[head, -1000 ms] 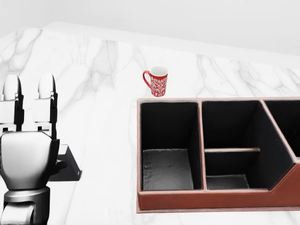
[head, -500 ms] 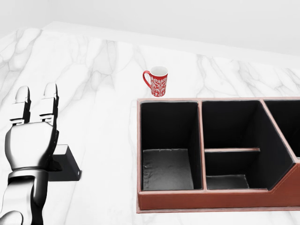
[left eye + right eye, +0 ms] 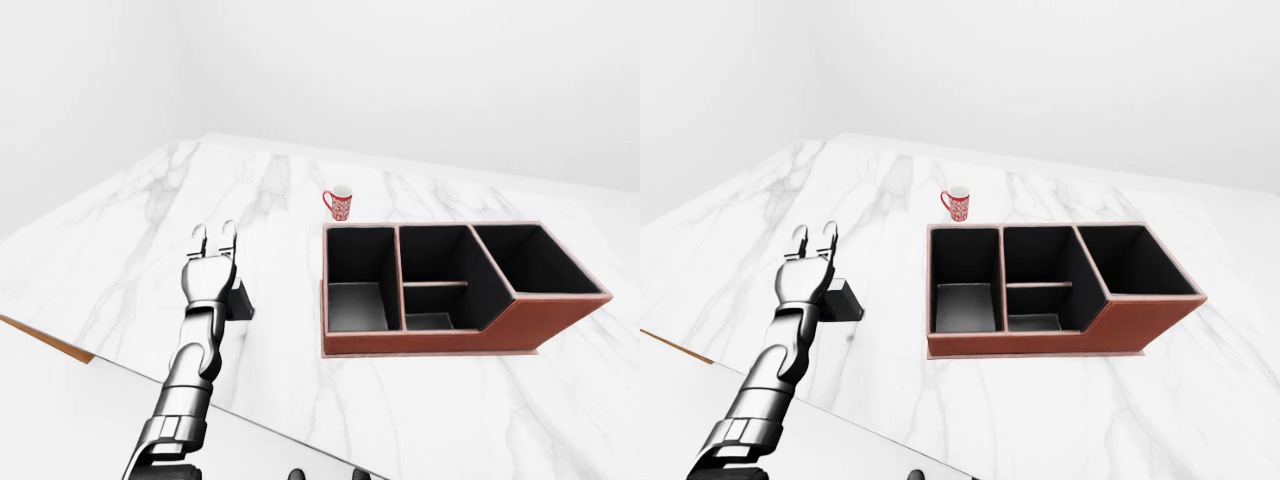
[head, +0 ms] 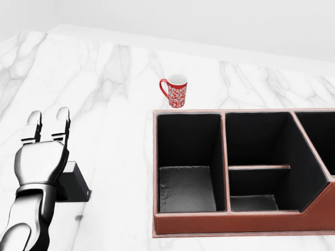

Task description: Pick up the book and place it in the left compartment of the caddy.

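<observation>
The book [image 4: 77,187] is a dark block standing upright on the white marble counter, left of the caddy; my hand hides its left part. My left hand [image 4: 49,119] is open, fingers stretched out, with its palm over the book's left side; I cannot tell whether it touches. The brown caddy [image 4: 225,224] with black insides sits at the right. Its left compartment [image 4: 187,188] holds nothing. My right hand is out of view.
A red patterned mug [image 4: 177,90] stands just above the caddy's top-left corner in the head view. The counter's near edge [image 3: 45,338] runs across the bottom left of the left-eye view. The caddy's middle compartment [image 4: 259,167] has a low divider.
My left hand has dropped away from the camera toward the counter and tipped forward over the book. The book, caddy and mug have not moved.
</observation>
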You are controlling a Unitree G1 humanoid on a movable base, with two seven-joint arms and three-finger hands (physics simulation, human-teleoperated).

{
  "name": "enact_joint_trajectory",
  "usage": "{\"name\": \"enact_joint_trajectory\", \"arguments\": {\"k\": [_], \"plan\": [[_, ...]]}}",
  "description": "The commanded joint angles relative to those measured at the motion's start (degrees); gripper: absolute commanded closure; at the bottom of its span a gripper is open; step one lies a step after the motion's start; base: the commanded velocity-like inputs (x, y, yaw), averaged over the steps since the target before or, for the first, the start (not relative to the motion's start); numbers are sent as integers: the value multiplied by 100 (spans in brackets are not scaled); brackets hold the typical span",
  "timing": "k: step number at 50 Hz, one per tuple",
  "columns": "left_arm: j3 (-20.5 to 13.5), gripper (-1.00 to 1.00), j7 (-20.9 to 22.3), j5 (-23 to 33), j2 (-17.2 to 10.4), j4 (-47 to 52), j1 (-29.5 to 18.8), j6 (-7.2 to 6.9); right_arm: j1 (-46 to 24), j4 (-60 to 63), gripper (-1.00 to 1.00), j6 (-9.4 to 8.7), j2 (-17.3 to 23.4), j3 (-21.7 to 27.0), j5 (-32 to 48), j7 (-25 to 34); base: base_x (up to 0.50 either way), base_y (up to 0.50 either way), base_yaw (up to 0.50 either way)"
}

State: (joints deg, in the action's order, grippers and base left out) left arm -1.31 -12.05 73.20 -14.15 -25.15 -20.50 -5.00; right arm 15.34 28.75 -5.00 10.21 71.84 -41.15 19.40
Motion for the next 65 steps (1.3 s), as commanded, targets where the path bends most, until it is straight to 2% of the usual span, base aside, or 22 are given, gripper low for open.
{"name": "enact_joint_trajectory", "arguments": {"k": [1,11,12,13,15,21,29,65], "plan": [[56,-100,-22,5,-40,-362,-148,0,-3,8,-100,0,1,2,7,4,0,0,0],[64,-100,-24,-4,-44,-362,-148,0,-4,8,-100,0,1,2,7,5,0,0,0],[184,-100,-1362,340,-55,-3079,-1287,0,-39,-111,-100,0,-17,-70,109,57,0,0,0],[238,-100,-1628,264,-76,-3596,-1525,0,-11,-49,-100,0,-6,-40,56,24,0,0,0],[357,-100,-1766,133,-99,-3977,-1694,0,-10,-48,-100,0,-7,-42,59,21,0,0,0],[571,-100,-1795,-70,-93,-4568,-1915,0,-12,-70,-100,0,-2,-47,57,18,0,0,0],[667,-100,-1795,-265,-108,-4859,-2023,0,-10,-55,-100,0,-5,-48,62,21,0,0,0],[575,-100,-1715,-526,-169,-5289,-2017,0,-28,-86,-100,0,-9,-106,124,39,0,0,0]]}}
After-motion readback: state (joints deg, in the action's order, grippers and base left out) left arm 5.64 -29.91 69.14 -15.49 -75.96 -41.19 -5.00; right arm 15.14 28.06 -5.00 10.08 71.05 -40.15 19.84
